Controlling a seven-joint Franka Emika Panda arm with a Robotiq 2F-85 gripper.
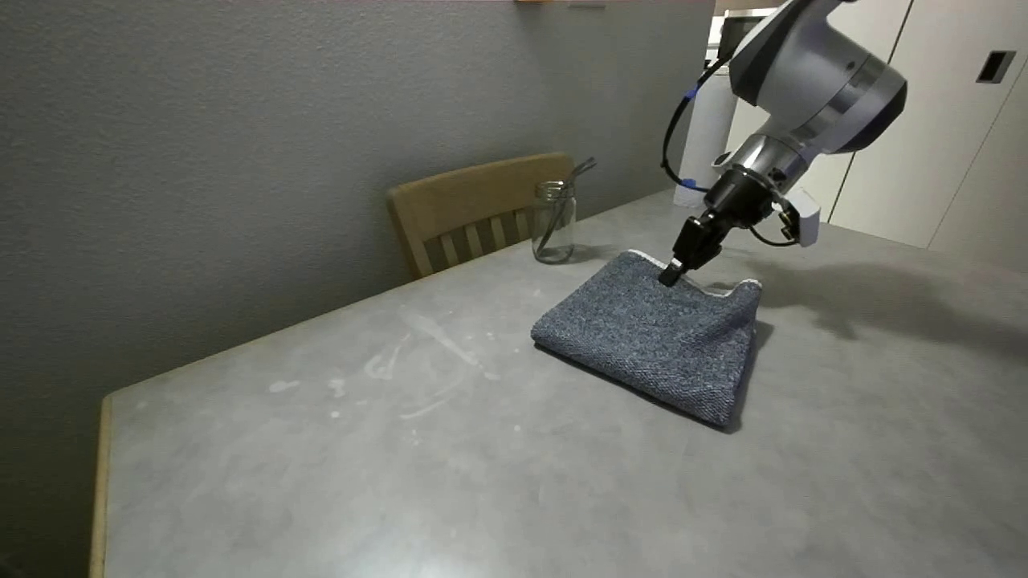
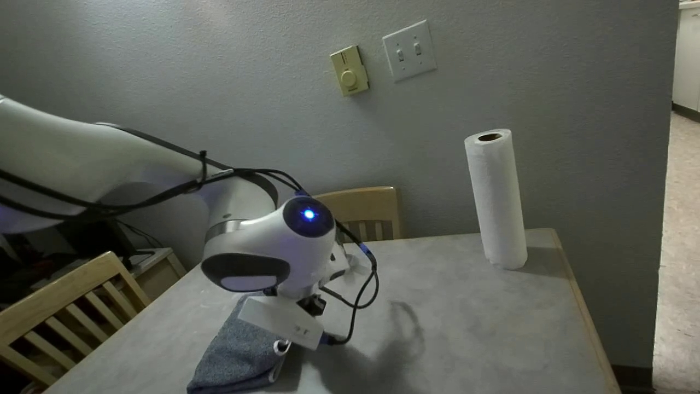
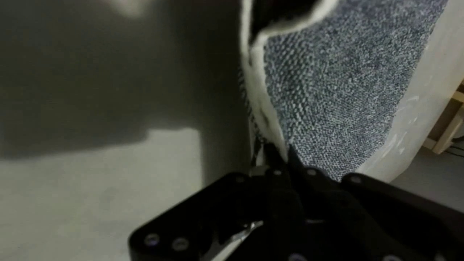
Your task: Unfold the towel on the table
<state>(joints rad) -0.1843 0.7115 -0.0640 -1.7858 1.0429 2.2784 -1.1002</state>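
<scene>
In an exterior view, grey table was nearest, towel lay folded on it, I had the gripper pinched closed on the towel's pale far edge, glass jar stood beyond, wooden chair behind that, wall last.

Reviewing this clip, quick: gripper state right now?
Gripper: closed, holding the towel by its pale edge trim.

towel on table | jar on table, behind towel | chair behind jar
</scene>
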